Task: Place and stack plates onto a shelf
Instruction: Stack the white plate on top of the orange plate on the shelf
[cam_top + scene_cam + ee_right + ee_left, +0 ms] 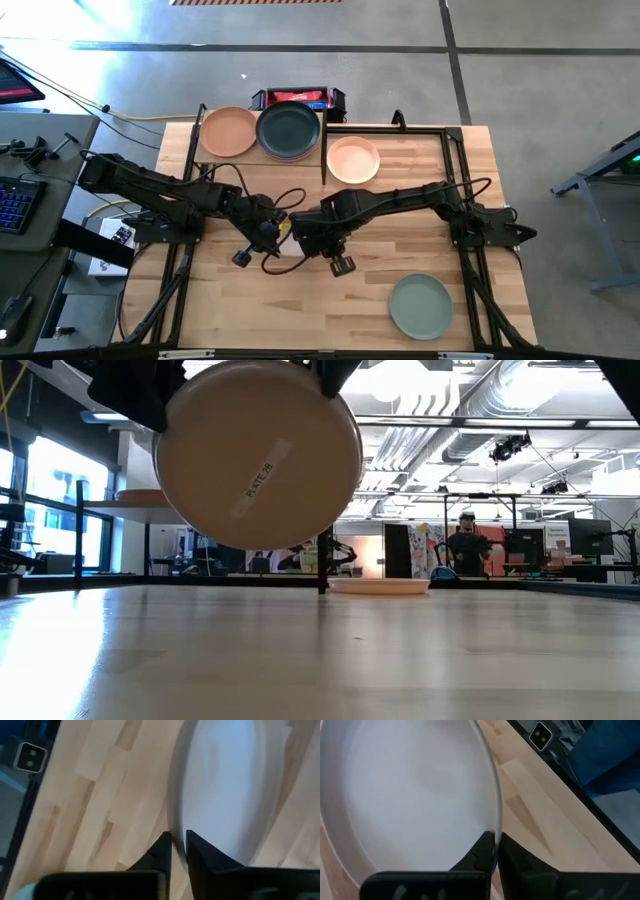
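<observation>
An off-white plate hangs tilted in the air above the middle of the table, its labelled underside facing the low camera. Both grippers are shut on its rim: my left gripper on one side, my right gripper on the opposite side. In the high view the two wrists hide the plate. The shelf stands at the table's far edge with a terracotta plate and a dark green plate that tops a small stack. A peach plate and a sage green plate lie flat on the table. My left gripper pinches the plate's rim between its two fingers, one on the plate's inner face and one on its outer face. The plate is lifted clear of the table and tilted. My right gripper pinches the opposite rim between its two fingers, one on each face. It comes from the table's right, and the plate hangs clear of the tabletop between the two grippers.
A black frame runs along the table's far and side edges. A red-and-black box sits behind the shelf. Bare tabletop lies to the near left and in the middle right. A person stands in the room beyond.
</observation>
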`<action>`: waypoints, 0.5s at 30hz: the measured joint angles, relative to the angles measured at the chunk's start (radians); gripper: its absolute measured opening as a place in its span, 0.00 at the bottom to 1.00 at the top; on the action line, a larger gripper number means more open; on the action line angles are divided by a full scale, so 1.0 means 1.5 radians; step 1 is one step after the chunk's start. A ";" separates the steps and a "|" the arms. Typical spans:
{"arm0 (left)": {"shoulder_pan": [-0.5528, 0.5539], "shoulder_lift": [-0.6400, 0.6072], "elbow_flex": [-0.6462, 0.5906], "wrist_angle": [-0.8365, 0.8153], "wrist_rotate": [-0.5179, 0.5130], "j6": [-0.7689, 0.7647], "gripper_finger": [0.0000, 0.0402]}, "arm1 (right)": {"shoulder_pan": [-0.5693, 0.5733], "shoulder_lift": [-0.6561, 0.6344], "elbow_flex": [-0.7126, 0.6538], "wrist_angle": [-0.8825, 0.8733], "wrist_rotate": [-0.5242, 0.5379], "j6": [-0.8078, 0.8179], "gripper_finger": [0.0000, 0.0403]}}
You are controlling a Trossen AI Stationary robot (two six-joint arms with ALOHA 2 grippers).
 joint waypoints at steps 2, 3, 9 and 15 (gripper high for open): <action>0.000 0.000 0.000 0.000 -0.001 -0.005 0.00 | 0.001 0.000 0.000 0.003 0.012 0.001 0.10; 0.000 0.000 0.000 -0.001 -0.003 -0.016 0.00 | 0.001 0.000 0.000 0.005 0.020 0.001 0.13; 0.001 -0.004 0.000 -0.030 -0.058 -0.063 0.00 | 0.001 0.000 0.000 -0.008 0.062 0.057 0.26; 0.002 -0.023 0.000 -0.100 -0.123 -0.103 0.00 | 0.005 -0.010 0.000 -0.070 0.037 0.115 0.28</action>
